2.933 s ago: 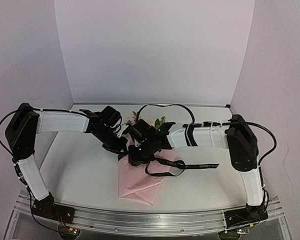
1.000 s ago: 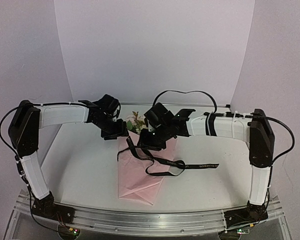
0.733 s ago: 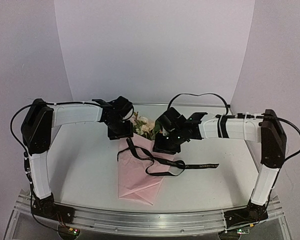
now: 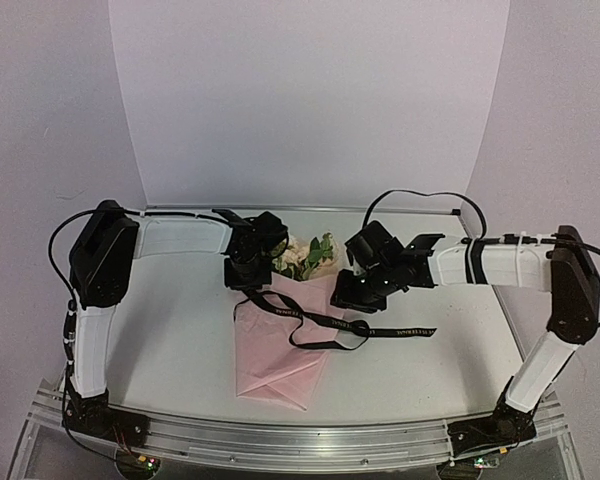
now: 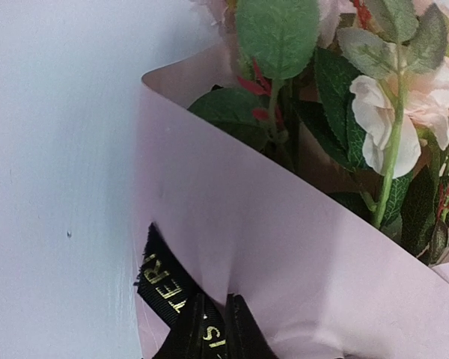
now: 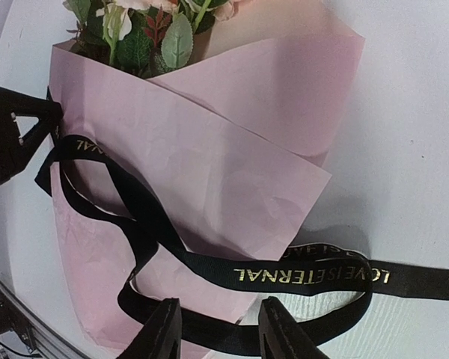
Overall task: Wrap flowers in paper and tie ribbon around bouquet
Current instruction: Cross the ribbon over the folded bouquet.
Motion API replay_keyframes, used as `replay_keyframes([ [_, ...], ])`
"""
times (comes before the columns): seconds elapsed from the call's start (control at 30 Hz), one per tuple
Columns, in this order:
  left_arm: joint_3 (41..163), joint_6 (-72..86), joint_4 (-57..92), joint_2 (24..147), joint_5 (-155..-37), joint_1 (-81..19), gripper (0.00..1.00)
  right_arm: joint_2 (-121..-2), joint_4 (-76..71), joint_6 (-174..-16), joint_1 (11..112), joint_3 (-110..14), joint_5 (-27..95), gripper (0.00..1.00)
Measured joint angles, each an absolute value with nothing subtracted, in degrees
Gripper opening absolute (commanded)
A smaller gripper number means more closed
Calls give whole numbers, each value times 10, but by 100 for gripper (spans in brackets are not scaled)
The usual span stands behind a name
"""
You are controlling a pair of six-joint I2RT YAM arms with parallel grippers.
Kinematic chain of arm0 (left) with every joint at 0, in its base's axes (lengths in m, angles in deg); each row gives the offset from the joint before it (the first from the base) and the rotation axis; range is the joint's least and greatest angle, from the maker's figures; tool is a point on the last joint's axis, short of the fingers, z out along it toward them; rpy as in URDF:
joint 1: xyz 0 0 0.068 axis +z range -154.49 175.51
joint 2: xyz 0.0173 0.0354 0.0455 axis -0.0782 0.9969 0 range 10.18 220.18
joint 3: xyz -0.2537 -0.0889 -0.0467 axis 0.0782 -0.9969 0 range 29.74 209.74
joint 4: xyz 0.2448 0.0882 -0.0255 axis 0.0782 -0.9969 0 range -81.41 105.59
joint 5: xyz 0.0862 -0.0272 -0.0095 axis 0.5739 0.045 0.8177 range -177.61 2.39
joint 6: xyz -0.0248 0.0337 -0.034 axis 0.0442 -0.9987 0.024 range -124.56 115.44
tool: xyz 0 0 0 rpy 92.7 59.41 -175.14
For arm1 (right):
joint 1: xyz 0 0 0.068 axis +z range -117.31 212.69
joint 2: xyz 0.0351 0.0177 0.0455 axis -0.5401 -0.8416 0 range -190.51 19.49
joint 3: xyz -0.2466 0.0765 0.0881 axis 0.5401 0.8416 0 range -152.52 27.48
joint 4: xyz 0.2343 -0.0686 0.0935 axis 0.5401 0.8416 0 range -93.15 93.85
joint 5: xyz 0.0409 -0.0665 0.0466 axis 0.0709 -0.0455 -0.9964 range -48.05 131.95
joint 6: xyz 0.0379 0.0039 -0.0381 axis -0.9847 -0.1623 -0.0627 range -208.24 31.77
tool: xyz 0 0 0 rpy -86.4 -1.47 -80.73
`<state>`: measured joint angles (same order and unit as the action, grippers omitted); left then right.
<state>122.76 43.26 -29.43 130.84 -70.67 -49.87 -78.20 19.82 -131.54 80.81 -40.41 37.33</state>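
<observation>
1. Finds the left pincer [image 4: 250, 283] newly pinched together on the long narrow black ribbon with gold lettering [image 4: 400, 331]. Grips it at the left edge of the bouquet [image 4: 280, 360], a cone of folded light-pink paper [image 5: 284, 262] round pale pink and cream flowers [image 5: 389, 112]. A second ago stood wide and short of that edge.
2. Finds the right pincer [image 6: 221, 307] drawn back from above the bouquet to its right side, fingers apart and clamping nothing. Hovers over the ribbon's loop by the bouquet's right edge.
3. Reads, as a judgement, as one ribbon end secured and the tie itself not yet made. Shows no knot, only ribbon slack across the bouquet's front, looped once and trailing off to the bouquet's right.
4. Leaves the bouquet flat on the white desk [image 4: 170, 340], the left pincer touching its left edge beside the flower end and the right pincer just off its right edge.
5. Probably calls next for a grip on the free ribbon length right of the bouquet.
</observation>
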Motion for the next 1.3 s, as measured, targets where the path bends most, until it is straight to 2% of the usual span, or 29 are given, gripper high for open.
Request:
replay_keyframes([
  [0.13,1226,433,-293,1307,-696,-499,1,-770,193,-1321,801,-386,378,40],
  [0.33,1178,435,-269,1264,-691,-493,1,-746,189,-1339,784,-342,393,46],
  [0.4,1146,438,-254,1239,-696,-483,10,-741,190,-1345,781,-331,398,46],
  [0.43,1133,439,-250,1226,-697,-477,20,-739,190,-1347,780,-327,399,46],
  [0.57,1088,452,-224,1189,-709,-451,42,-737,190,-1352,779,-322,402,46],
  [0.67,1047,458,-182,1164,-734,-432,51,-737,190,-1355,779,-322,403,46],
  [0.97,928,515,-71,1115,-836,-385,55,-737,190,-1359,779,-322,404,46],
  [1.17,820,595,62,1084,-910,-363,62,-737,190,-1359,779,-322,405,46],
  [1.3,761,645,157,1079,-938,-354,63,-737,190,-1359,779,-322,405,46],
])
